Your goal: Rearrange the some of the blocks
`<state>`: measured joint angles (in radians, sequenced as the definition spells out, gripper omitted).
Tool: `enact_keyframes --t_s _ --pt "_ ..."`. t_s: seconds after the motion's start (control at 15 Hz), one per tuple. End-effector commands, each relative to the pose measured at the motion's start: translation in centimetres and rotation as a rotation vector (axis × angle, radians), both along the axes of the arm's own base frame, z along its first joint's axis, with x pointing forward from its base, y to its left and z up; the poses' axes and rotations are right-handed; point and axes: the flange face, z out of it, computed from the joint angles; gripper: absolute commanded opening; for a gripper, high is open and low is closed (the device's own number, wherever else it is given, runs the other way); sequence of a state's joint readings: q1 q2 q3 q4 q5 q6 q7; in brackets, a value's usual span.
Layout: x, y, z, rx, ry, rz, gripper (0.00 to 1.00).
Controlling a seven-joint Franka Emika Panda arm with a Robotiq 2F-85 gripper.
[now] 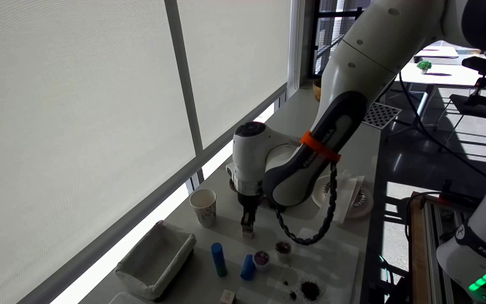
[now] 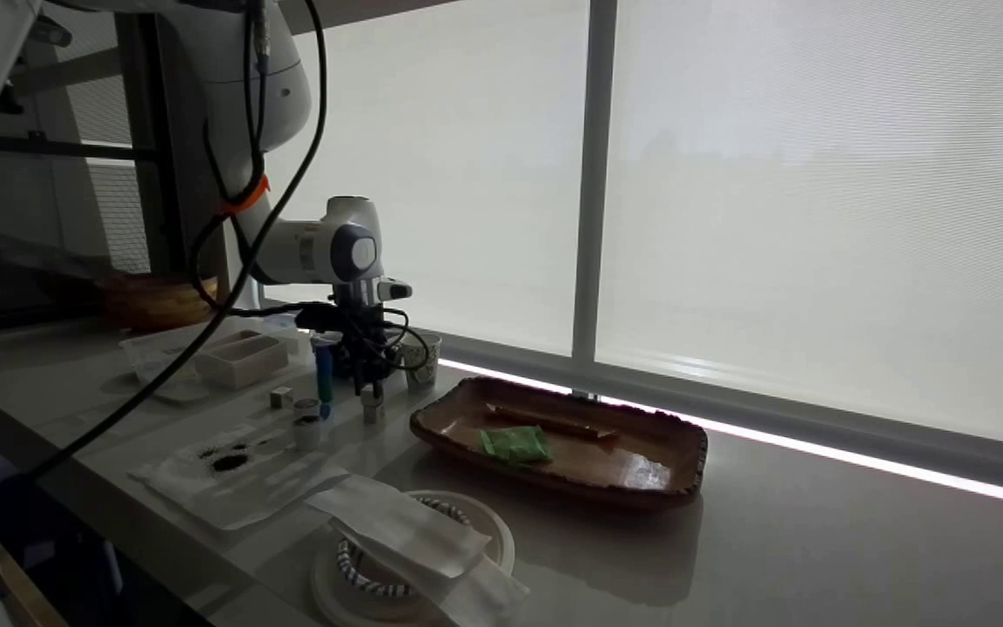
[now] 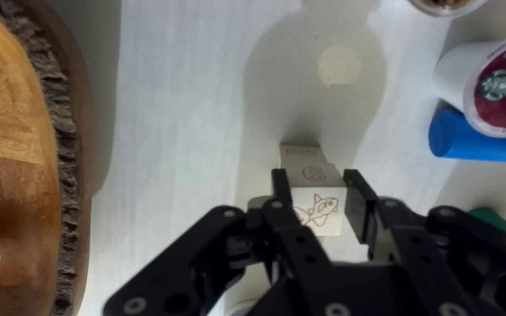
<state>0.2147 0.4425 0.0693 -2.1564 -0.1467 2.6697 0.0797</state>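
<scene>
A pale cube block [image 3: 319, 210] with a fish drawing and a "6" is between my gripper's fingers [image 3: 319, 184], which press both sides. Under it shows a second pale cube [image 3: 302, 152]; I cannot tell whether they touch. My gripper also shows in both exterior views [image 1: 248, 219] [image 2: 368, 387], low over the table with the cubes beneath [image 1: 247, 233] [image 2: 373, 414]. Another pale cube [image 1: 228, 297] [image 2: 281, 398] sits apart. An upright cylinder [image 1: 218, 258] is blue above and green below. A blue cylinder [image 1: 247, 268] [image 3: 483, 141] lies against a purplish-red-lidded coffee pod [image 1: 261, 258] [image 3: 505, 87].
A paper cup [image 1: 203, 207] stands near the window side. A brown dish [image 2: 554, 492] lies close beside the gripper. A lined basket [image 1: 158, 261], a second pod [image 1: 283, 249], spilled dark grounds [image 1: 310, 290] and a paper plate [image 2: 501, 540] with napkins are around.
</scene>
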Motion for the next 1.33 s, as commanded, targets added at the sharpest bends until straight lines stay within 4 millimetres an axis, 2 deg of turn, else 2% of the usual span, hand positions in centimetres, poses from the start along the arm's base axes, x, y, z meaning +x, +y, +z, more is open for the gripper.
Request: enact_keyframes --t_s 0.0,0.07,0.13,0.2,0.53,0.6,0.87,1.27 --pt "-0.3 0.1 -0.5 0.018 -0.012 -0.017 0.09" --pt "-0.3 0.1 -0.6 0.017 -0.012 -0.017 0.09" --pt "-0.3 0.1 -0.6 0.018 -0.01 -0.019 0.59" --pt "-0.4 0.1 -0.5 0.013 -0.01 -0.02 0.6" --pt "-0.6 0.0 1.1 0.024 -0.026 -0.065 0.96" --pt "-0.7 0.0 1.6 0.033 -0.031 -0.079 1.0" --pt "-1.3 1.3 3.8 0.049 -0.042 -0.06 1.0" --pt "-3.4 5.5 6.3 0.065 -0.06 0.042 1.0"
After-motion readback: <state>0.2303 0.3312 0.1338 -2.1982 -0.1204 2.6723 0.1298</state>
